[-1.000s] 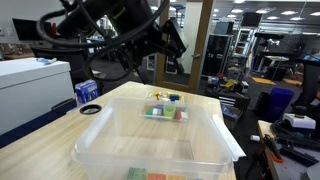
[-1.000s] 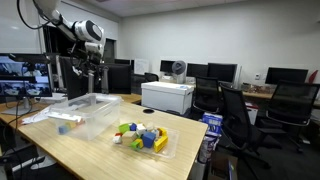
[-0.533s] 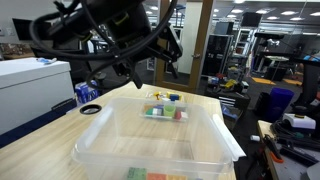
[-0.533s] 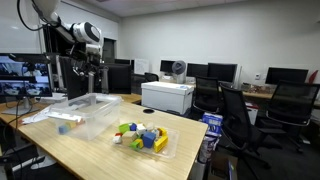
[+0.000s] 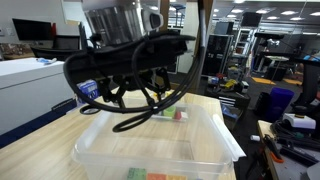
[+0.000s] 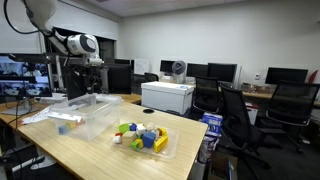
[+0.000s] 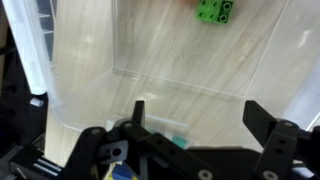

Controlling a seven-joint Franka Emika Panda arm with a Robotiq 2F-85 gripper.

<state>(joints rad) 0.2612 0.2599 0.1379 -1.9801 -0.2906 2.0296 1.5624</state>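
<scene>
My gripper (image 7: 200,115) is open and holds nothing; its two black fingers stand wide apart over the floor of a clear plastic bin (image 7: 75,60). A green toy block (image 7: 215,10) lies on the bin floor ahead of the fingers. A small teal piece (image 7: 176,140) shows just under the gripper body. In an exterior view the arm (image 5: 125,45) fills the picture above the bin (image 5: 228,135) and hides some of the coloured blocks (image 5: 178,115) beyond it. In an exterior view the gripper (image 6: 92,88) hangs over the far end of the bin (image 6: 88,112).
A pile of coloured blocks (image 6: 140,134) sits on a clear lid (image 6: 168,146) beside the bin. A blue box (image 5: 88,91) stands near the table's far corner. A white lidded box (image 6: 168,96), monitors and office chairs (image 6: 240,115) surround the table.
The arm has swung across and down over the bin, now blocking the upper middle of one exterior view. The gripper stays open.
</scene>
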